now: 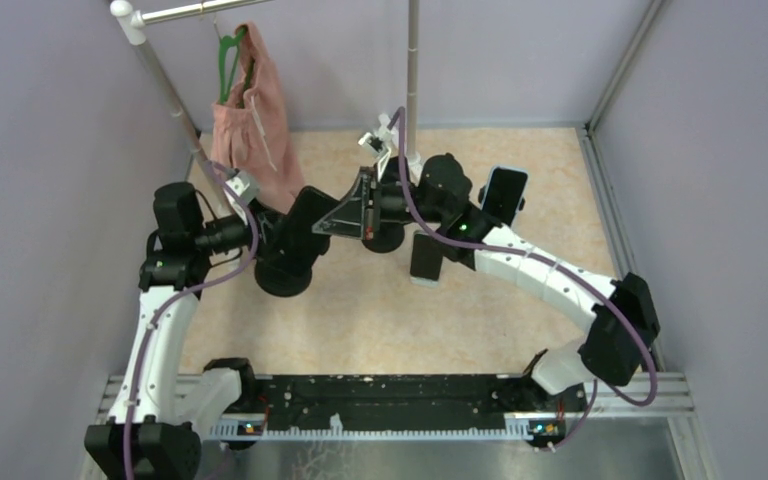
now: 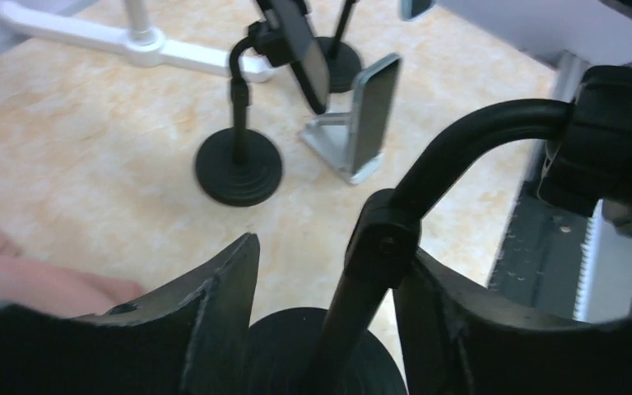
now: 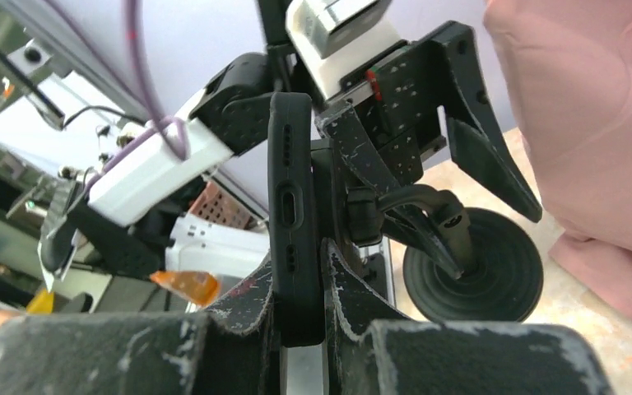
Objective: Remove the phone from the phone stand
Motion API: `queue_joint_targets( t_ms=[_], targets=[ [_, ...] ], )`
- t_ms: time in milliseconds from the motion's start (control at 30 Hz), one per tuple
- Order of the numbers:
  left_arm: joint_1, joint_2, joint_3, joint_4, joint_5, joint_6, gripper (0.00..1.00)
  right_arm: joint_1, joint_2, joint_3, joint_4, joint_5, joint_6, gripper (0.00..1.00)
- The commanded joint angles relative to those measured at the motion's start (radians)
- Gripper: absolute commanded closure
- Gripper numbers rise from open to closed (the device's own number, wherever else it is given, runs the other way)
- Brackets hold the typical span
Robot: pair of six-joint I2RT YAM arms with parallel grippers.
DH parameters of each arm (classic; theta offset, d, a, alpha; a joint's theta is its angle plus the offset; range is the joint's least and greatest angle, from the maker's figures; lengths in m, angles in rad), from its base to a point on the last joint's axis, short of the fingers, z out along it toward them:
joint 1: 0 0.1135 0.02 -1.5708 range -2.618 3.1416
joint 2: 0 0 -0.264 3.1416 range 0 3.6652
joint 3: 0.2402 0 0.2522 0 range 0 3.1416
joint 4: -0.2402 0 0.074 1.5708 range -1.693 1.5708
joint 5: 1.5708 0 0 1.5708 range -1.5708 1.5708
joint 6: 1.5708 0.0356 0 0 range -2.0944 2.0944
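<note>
The phone [image 3: 292, 164], in a black case, stands edge-on in the right wrist view, still against the holder of its black stand [image 3: 428, 218]. My right gripper [image 3: 298, 259] is shut on the phone's lower end, one finger on each face. In the top view the phone [image 1: 305, 215] sits above the stand's round base [image 1: 285, 275], with my right gripper [image 1: 335, 218] reaching in from the right. My left gripper [image 2: 333, 263] is open and straddles the stand's stem [image 2: 378, 247]. The stem touches the right finger, and there is a gap at the left finger [image 2: 230, 280].
A second black stand [image 2: 239, 164] with a phone [image 2: 304, 49] and a silver stand with a phone [image 2: 362, 115] are farther out. Another phone [image 1: 505, 192] stands at the back right. A pink garment [image 1: 250, 120] hangs from the rack, close behind my left gripper.
</note>
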Motion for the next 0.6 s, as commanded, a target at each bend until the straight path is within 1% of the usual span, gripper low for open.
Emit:
queue_joint_targets(
  t_ms=[0, 33, 67, 100, 200, 267, 333, 400, 500, 567],
  targets=[
    [0.058, 0.039, 0.064, -0.053, -0.047, 0.064, 0.21, -0.056, -0.168, 0.053, 0.067, -0.378, 0.118, 1.00],
    [0.057, 0.029, 0.079, -0.089, -0.020, 0.093, 0.15, -0.090, -0.169, 0.003, 0.204, -0.404, 0.245, 1.00],
    [0.058, 0.014, 0.089, -0.114, 0.011, 0.123, 0.12, -0.113, -0.164, -0.022, 0.323, -0.435, 0.326, 1.00],
    [0.058, -0.008, 0.102, -0.142, 0.040, 0.158, 0.10, -0.130, -0.154, -0.033, 0.390, -0.451, 0.368, 1.00],
    [0.058, -0.051, 0.140, -0.240, 0.129, 0.278, 0.09, -0.133, -0.123, -0.022, 0.423, -0.488, 0.382, 1.00],
    [0.057, -0.062, 0.177, -0.323, 0.177, 0.386, 0.08, -0.133, -0.103, -0.017, 0.463, -0.512, 0.411, 1.00],
    [0.056, -0.063, 0.216, -0.400, 0.199, 0.483, 0.06, -0.134, -0.078, -0.010, 0.491, -0.529, 0.437, 1.00],
    [0.057, -0.062, 0.237, -0.477, 0.206, 0.590, 0.02, -0.133, -0.055, -0.004, 0.548, -0.531, 0.482, 1.00],
    [0.056, -0.068, 0.234, -0.509, 0.196, 0.675, 0.01, -0.131, -0.020, 0.005, 0.656, -0.520, 0.567, 1.00],
    [0.056, -0.075, 0.240, -0.515, 0.213, 0.692, 0.01, -0.123, 0.005, 0.012, 0.706, -0.518, 0.612, 1.00]
  ],
)
